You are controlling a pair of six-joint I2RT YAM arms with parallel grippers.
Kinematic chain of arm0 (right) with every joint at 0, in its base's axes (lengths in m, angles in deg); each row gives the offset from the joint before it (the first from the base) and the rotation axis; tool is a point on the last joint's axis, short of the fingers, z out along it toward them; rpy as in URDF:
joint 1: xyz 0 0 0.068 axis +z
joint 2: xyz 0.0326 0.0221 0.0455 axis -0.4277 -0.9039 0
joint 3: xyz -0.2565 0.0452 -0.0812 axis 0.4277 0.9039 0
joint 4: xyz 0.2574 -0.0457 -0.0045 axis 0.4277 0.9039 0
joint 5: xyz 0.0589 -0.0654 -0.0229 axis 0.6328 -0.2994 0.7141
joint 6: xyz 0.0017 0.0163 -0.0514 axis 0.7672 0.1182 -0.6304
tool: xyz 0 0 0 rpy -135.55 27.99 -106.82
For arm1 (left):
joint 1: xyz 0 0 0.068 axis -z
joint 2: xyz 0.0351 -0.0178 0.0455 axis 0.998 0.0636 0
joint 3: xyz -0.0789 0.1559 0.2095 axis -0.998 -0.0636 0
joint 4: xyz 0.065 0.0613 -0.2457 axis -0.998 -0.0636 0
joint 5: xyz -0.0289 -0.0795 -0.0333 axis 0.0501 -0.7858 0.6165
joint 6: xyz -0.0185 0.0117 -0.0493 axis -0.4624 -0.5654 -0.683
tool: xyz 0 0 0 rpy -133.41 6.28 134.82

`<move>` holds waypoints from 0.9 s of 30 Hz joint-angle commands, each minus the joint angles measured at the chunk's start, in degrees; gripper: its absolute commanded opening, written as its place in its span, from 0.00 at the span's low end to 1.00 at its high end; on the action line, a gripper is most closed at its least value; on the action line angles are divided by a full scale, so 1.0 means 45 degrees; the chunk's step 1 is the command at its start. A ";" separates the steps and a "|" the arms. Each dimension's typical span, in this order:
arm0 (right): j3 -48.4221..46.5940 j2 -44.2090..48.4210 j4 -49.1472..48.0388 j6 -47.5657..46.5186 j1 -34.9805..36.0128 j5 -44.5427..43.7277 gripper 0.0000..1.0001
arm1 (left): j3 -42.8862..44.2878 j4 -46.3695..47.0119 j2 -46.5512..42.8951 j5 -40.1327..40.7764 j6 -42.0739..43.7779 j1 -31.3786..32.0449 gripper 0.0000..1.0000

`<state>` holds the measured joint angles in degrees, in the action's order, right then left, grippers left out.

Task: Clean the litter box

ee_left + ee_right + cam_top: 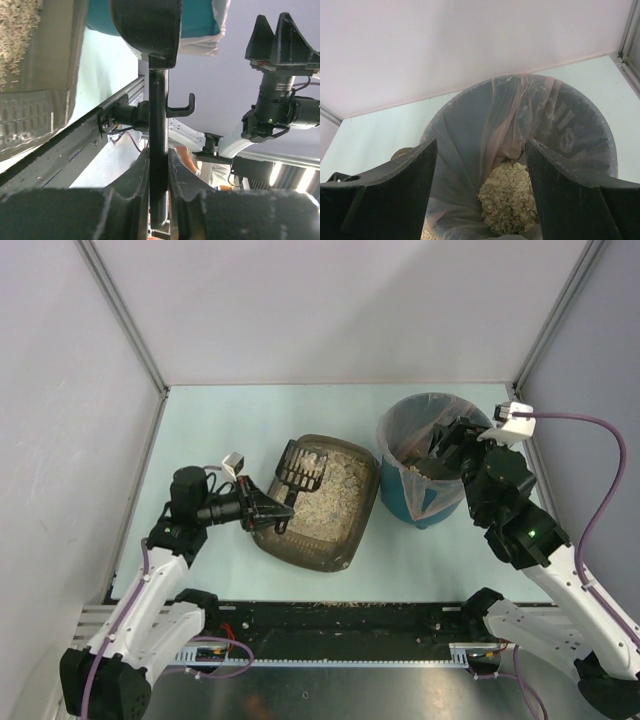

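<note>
Task status: partly complete, as a judgement. A heap of beige litter (pixel 507 200) lies at the bottom of the teal bin (pixel 402 502), inside its clear bag liner (pixel 470 130), so some transfer appears done. The litter box (pixel 300 552) sits on the surface (pixel 220 420) at centre, just left of the bin, and beige grainy litter covers most of its floor. Further scooping and emptying is likely needed. The left end effector (pixel 280 512) is over the near-left part of the litter box. Its fingers (pixel 135 185) are pressed together on the handle of the black slotted scoop (pixel 302 466). In the left wrist view the handle runs straight up between them. The scoop head lies over the far-left corner of the box. Whether it carries a load cannot be determined. The right end effector (pixel 480 185) is positioned over the mouth of the bin with its fingers (pixel 395 190) spread wide and nothing gripped between them. Contact with the liner or rim cannot be confirmed. No loose litter is evident on the surface around the box, though small grains would be hard to resolve.
</note>
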<state>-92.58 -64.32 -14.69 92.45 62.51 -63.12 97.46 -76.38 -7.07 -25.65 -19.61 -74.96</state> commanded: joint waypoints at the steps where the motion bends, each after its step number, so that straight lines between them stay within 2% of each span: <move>1: -0.0068 0.0236 -0.0727 -0.0515 0.0056 -0.0568 0.76 | 0.1480 0.0404 0.0133 0.0629 -0.0717 0.0688 0.00; 14: 0.0068 0.0490 -0.0454 -0.0242 0.0056 -0.0647 0.77 | 0.5699 0.0189 0.3021 0.2193 -0.0504 0.3753 0.00; 27: 0.0088 0.0724 -0.0337 -0.0320 0.0056 -0.0823 0.77 | 0.9097 -0.0474 0.6109 0.3013 0.0727 0.5767 0.00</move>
<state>-92.21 -61.91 -14.95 91.29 62.51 -65.02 132.30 -78.96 18.31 -13.83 -19.68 -51.11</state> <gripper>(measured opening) 0.766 0.187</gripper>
